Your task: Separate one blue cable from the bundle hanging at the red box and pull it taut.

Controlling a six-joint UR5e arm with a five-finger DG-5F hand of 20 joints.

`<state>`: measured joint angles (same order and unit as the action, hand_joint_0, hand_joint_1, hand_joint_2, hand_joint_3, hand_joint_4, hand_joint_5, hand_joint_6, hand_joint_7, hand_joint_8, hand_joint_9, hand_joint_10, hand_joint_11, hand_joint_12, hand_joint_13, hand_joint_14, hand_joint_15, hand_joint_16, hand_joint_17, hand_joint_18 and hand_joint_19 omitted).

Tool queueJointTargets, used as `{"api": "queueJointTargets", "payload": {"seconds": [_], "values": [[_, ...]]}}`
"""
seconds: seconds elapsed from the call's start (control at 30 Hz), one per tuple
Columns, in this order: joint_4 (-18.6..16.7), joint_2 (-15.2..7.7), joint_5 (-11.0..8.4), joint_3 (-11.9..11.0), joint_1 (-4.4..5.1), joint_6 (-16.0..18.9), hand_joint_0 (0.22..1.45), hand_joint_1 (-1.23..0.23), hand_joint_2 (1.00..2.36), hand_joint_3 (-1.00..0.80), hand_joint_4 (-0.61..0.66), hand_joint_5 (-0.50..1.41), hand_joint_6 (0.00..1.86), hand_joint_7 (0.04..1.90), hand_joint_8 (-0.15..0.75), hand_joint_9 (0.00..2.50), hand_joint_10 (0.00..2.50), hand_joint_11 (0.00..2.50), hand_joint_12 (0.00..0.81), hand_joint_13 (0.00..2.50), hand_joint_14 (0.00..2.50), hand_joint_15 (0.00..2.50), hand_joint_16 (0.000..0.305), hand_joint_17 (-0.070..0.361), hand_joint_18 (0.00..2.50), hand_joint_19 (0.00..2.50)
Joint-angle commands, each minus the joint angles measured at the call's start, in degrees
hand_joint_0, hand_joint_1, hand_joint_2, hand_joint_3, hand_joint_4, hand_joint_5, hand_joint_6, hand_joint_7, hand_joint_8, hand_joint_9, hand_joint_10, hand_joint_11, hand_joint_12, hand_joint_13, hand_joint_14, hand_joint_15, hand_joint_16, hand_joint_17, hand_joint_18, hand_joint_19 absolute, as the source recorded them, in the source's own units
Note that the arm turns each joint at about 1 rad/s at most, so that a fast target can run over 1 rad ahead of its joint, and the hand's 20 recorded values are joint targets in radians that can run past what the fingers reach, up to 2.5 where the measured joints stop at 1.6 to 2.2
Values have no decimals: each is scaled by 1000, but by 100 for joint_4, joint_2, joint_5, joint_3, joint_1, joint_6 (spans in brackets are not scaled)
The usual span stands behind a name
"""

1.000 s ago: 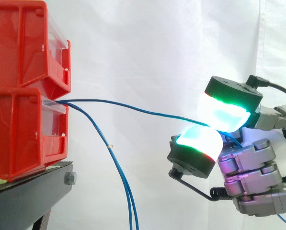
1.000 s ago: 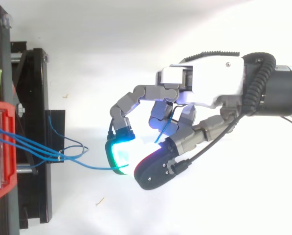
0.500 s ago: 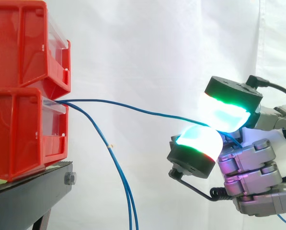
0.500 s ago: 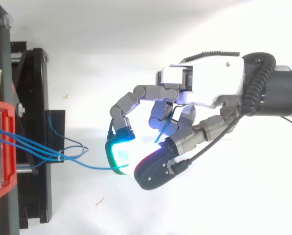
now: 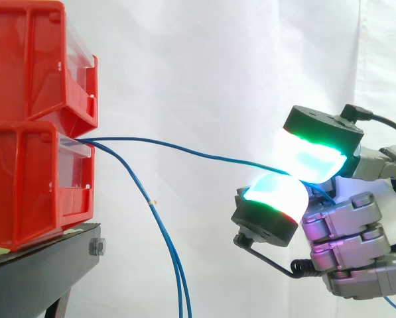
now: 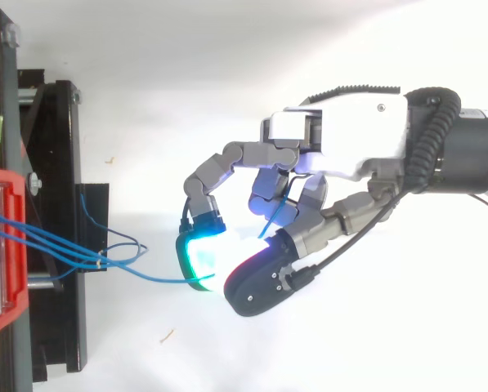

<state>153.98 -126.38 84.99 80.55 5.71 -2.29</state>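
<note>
one blue cable [image 5: 204, 155] in hand [image 6: 350, 151]

Black stand [image 5: 38, 268] before white curtain [image 5: 211, 66].

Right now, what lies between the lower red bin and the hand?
In the side view, one blue cable spans that gap, from the bin to the hand, which pinches it; other cables droop below.

Robot hand [image 6: 350, 147] reaching in from right, fingers [image 6: 227, 159] curled, glowing fingertip pads [image 5: 314, 159] pinching blue cable [image 5: 184, 150].
</note>
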Motion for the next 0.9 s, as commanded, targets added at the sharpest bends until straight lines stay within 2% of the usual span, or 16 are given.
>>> {"api": "queueJointTargets", "payload": {"seconds": [0.0,0.87], "values": [[0,-1,0,-4,0,0,639,-732,1018,-70,-101,-159,879,1168,312,1212,1963,1713,361,1187,2008,1704,49,111,1479,1256],[0,-1,0,5,0,0,640,-734,1018,-73,-100,-159,877,1177,313,1217,1943,1752,361,1190,2003,1685,50,112,1471,1253]]}}
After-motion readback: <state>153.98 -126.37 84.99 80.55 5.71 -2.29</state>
